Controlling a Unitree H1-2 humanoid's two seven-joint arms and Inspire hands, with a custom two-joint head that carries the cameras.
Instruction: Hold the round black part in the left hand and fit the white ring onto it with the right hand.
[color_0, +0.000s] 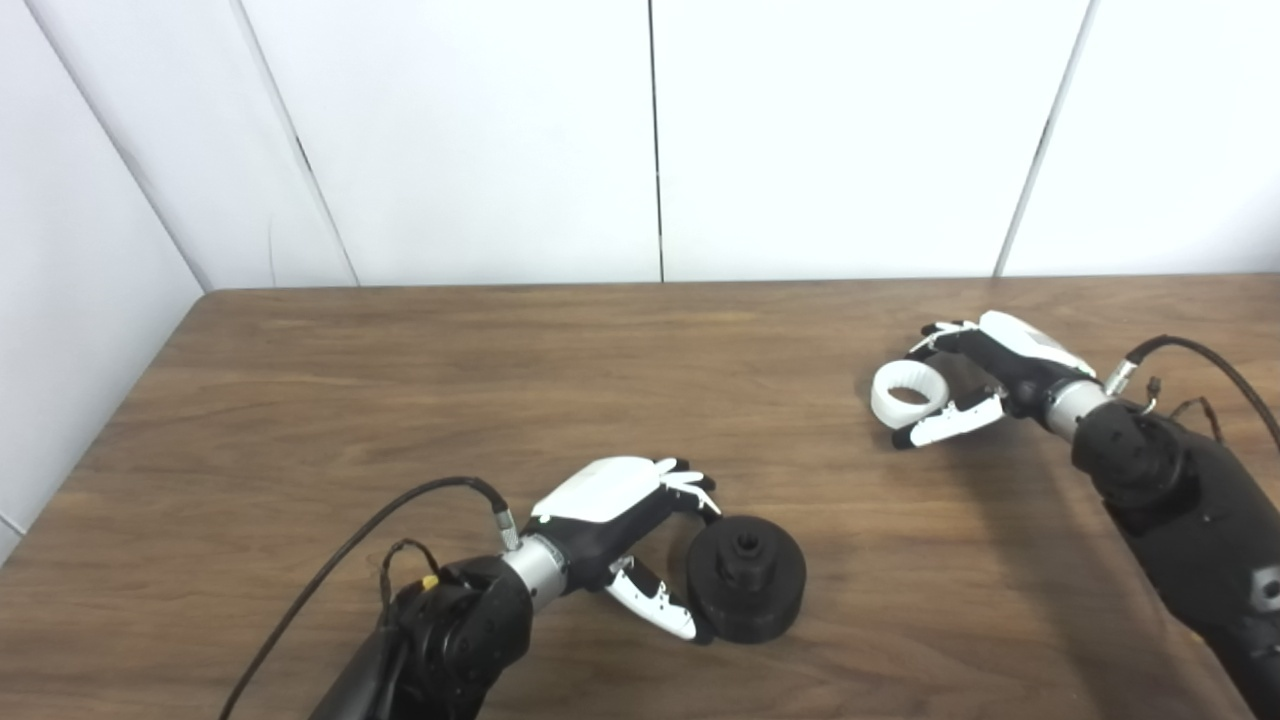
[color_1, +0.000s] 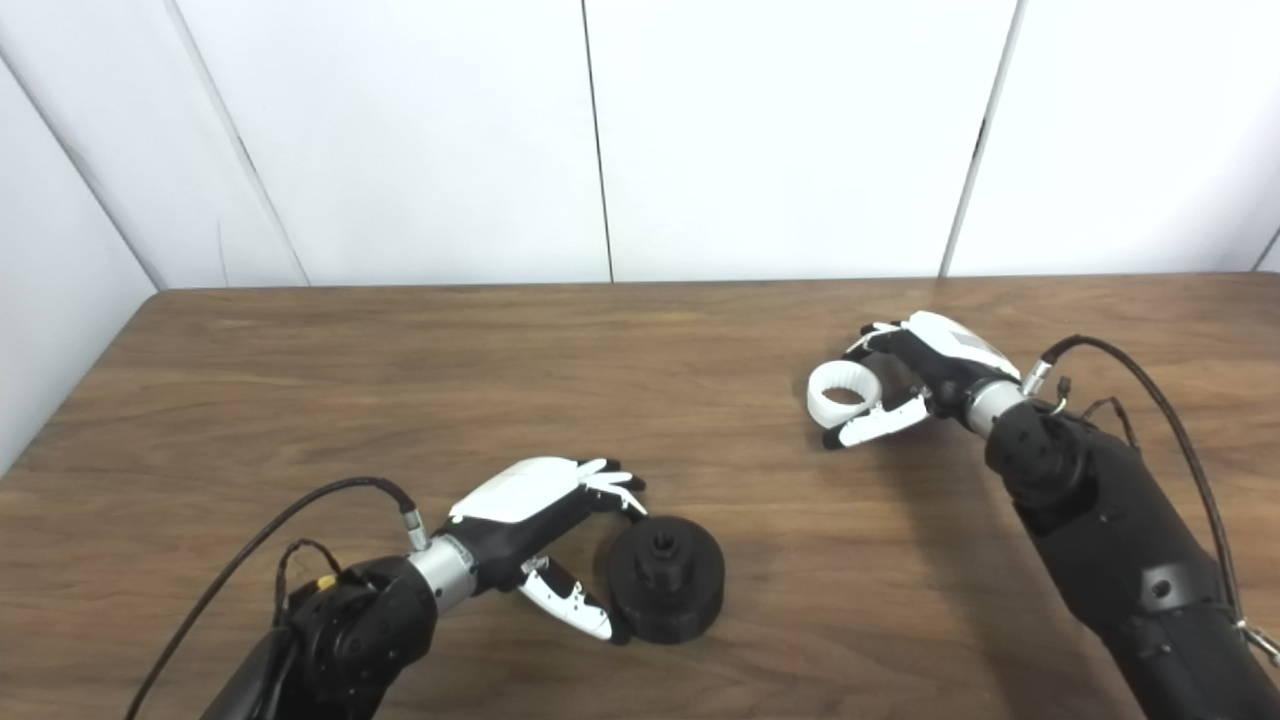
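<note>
While resting on the table (color_0: 640, 400), black part (color_0: 746, 578) touching spread left hand (color_0: 620, 520), white ring (color_0: 905, 394) between part-open right hand (color_0: 985, 375) fingers

Bright, even overhead light is washing out white walls; soft shadows are falling on surface (color_0: 560, 380); pics slightly soft.

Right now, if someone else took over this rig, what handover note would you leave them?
Left hand: fingers apart around the round black part, at its edge; a firm grip cannot be confirmed, and the part sits on the table.
Right hand: fingers and thumb flank the white ring, far right of the table; whether it is gripped or lifted is unclear.
Done: both hands have reached their pieces.
Left: secure and lift the black part, pick up the ring, bring it across, fit it on. The two pieces are well apart.
</note>
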